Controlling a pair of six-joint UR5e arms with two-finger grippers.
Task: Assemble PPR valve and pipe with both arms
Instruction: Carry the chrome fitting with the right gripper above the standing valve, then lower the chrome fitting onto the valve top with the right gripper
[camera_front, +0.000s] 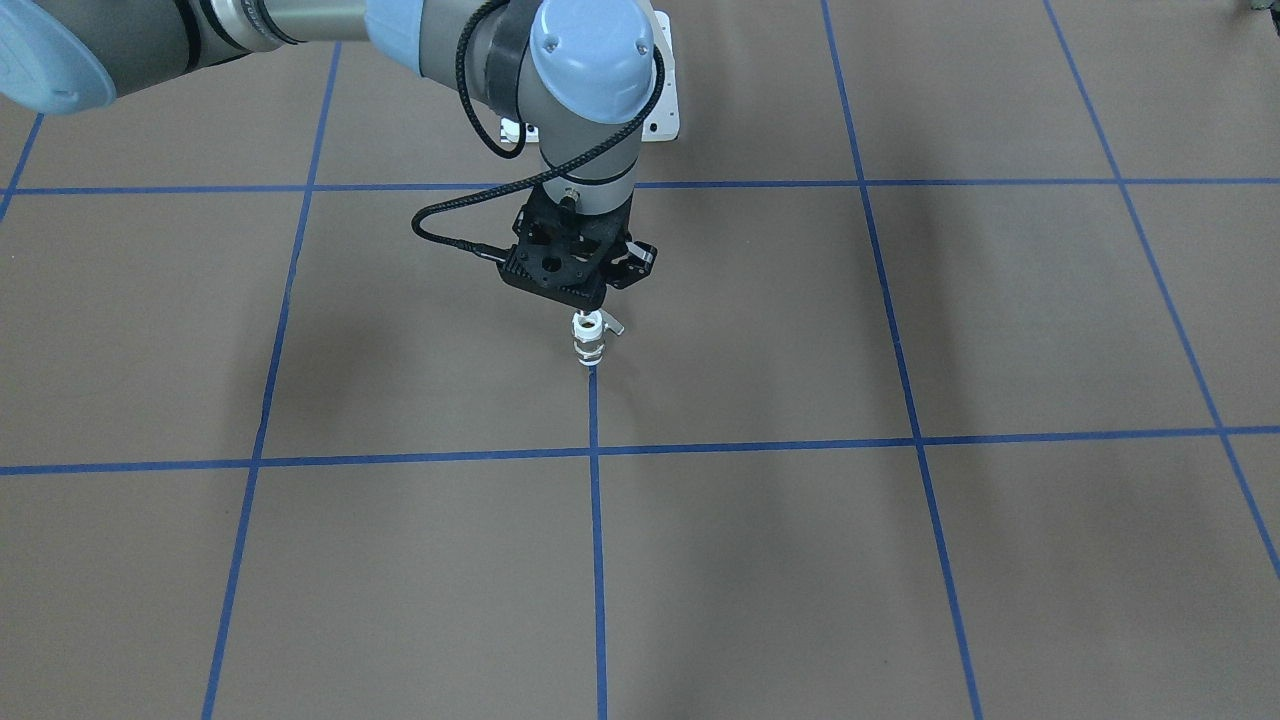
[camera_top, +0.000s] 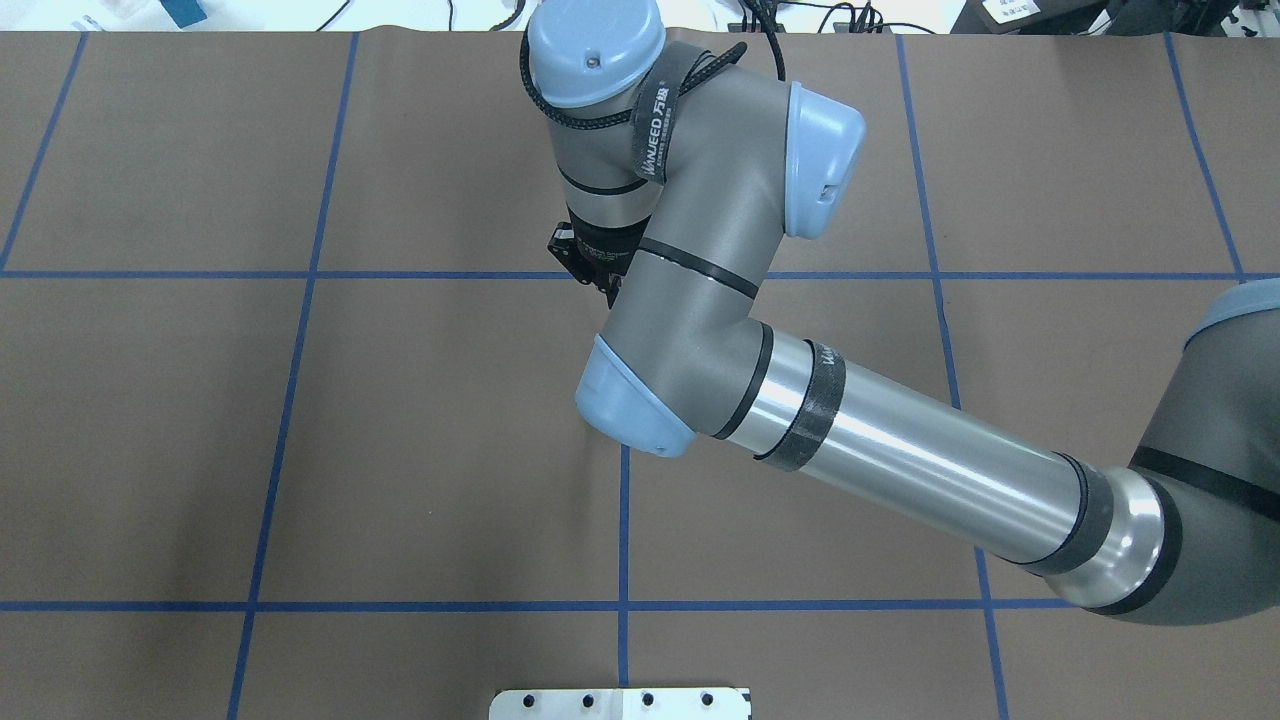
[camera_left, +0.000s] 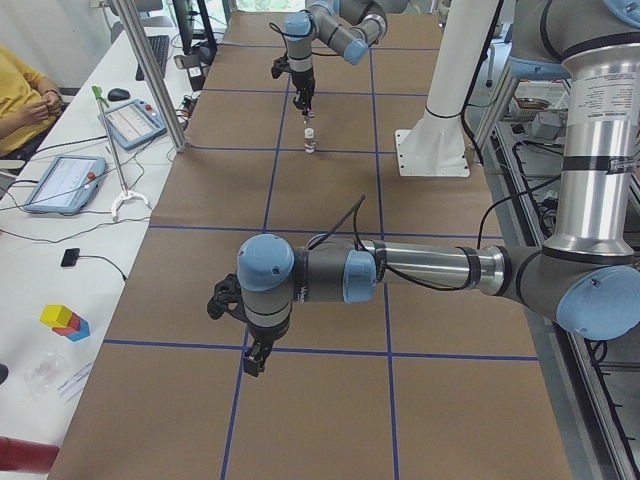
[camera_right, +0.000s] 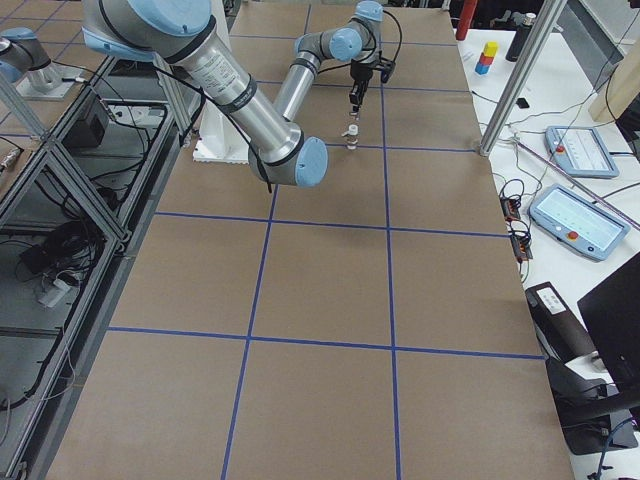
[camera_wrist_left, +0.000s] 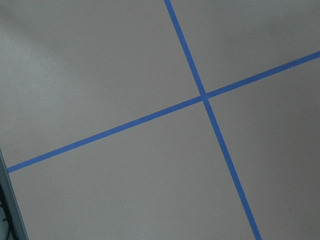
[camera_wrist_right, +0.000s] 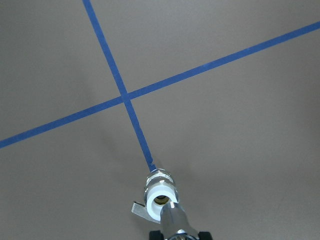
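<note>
The white PPR valve (camera_front: 588, 345) stands upright on the brown table at the end of a blue tape line, its small lever pointing sideways. In the right wrist view the valve (camera_wrist_right: 159, 192) shows its open white top. My right gripper (camera_front: 590, 305) hangs straight over it and is shut on the silver pipe (camera_wrist_right: 172, 222), whose end sits just above the valve's top. In the overhead view my own arm hides the valve and pipe. My left gripper (camera_left: 252, 360) hovers low over a tape crossing far from the valve, and I cannot tell if it is open or shut.
A white base plate (camera_top: 620, 703) sits at the table's near edge between the arms. Blue tape lines (camera_wrist_left: 202, 96) grid the brown mat. Beside the table stand a metal post (camera_left: 150, 70), tablets (camera_left: 62, 182) and a seated operator (camera_left: 20, 100).
</note>
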